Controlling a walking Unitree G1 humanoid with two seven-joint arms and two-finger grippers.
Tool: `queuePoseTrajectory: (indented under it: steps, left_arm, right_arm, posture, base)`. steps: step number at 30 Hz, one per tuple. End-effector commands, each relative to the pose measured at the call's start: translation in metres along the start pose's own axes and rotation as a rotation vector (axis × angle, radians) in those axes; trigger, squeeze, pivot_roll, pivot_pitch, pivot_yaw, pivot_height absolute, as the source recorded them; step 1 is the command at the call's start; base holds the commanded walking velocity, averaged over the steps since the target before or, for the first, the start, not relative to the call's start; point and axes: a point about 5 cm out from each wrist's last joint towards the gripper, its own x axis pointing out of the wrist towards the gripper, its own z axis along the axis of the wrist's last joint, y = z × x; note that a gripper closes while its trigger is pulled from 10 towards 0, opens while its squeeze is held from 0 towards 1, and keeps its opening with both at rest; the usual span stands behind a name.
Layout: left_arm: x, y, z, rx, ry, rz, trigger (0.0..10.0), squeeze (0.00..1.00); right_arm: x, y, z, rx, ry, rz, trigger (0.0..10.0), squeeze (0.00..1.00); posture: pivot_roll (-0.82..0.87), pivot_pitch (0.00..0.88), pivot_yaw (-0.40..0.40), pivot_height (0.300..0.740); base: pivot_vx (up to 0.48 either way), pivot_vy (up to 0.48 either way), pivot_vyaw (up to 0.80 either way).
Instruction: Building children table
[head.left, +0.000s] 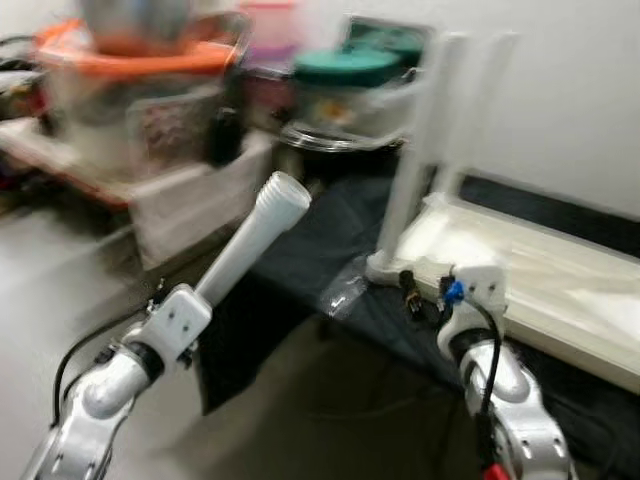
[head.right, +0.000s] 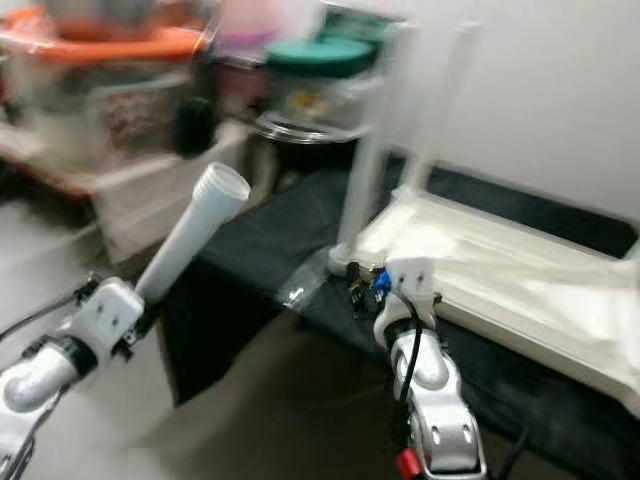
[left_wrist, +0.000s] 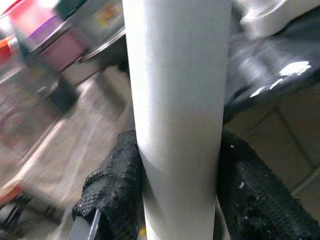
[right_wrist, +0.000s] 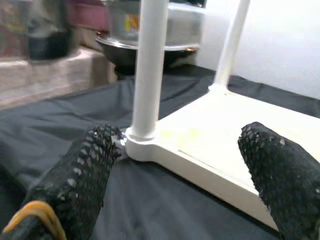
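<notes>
A white table top (head.left: 545, 275) lies upside down on a black cloth (head.left: 300, 250), with two white legs (head.left: 415, 150) standing up from its near-left end. My left gripper (left_wrist: 177, 195) is shut on a loose white table leg (head.left: 250, 240), held slanting up and to the right, left of the table top. My right gripper (right_wrist: 185, 170) is open, its fingers (right_wrist: 85, 170) spread in front of the corner where the nearer leg (right_wrist: 147, 65) joins the top.
Stacked plastic bins with an orange lid (head.left: 130, 55) and a green lid (head.left: 345, 68) crowd the back left. Clear tape is stuck on the cloth by the table corner. A white wall (head.left: 560, 90) stands behind.
</notes>
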Motion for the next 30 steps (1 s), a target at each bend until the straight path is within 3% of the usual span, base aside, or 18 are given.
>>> queuePoseTrajectory:
  steps: [1,8,26,30]
  left_arm:
    - [-0.0013,0.0018,0.0015,0.01,-0.01,0.009,10.0,0.0]
    - [-0.0012,0.0033,0.0017,0.016,-0.011,0.015,10.0,0.0]
    - [0.0001,0.0039,0.0041,0.016,-0.02,0.016,10.0,0.0]
    - [0.0013,0.002,0.0052,0.011,-0.024,0.017,10.0,0.0]
  right_arm:
    - [0.0022,-0.0022,0.0052,-0.011,-0.023,-0.009,10.0,0.0]
    - [0.0058,-0.002,0.0065,0.026,-0.021,-0.007,10.0,0.0]
    - [0.0066,-0.0037,0.0077,-0.015,-0.033,-0.031,10.0,0.0]
    - [0.0072,-0.0025,0.0084,-0.082,-0.032,-0.012,10.0,0.0]
  posture:
    - [0.08,0.0,-0.06,0.74]
    - [0.08,0.0,-0.063,0.74]
    - [0.08,0.0,-0.055,0.74]
    - [0.08,0.0,-0.058,0.74]
  base:
    - [0.0,-0.48,0.0]
    - [0.0,-0.48,-0.34]
    - [0.0,-0.48,0.0]
    - [0.0,-0.48,0.8]
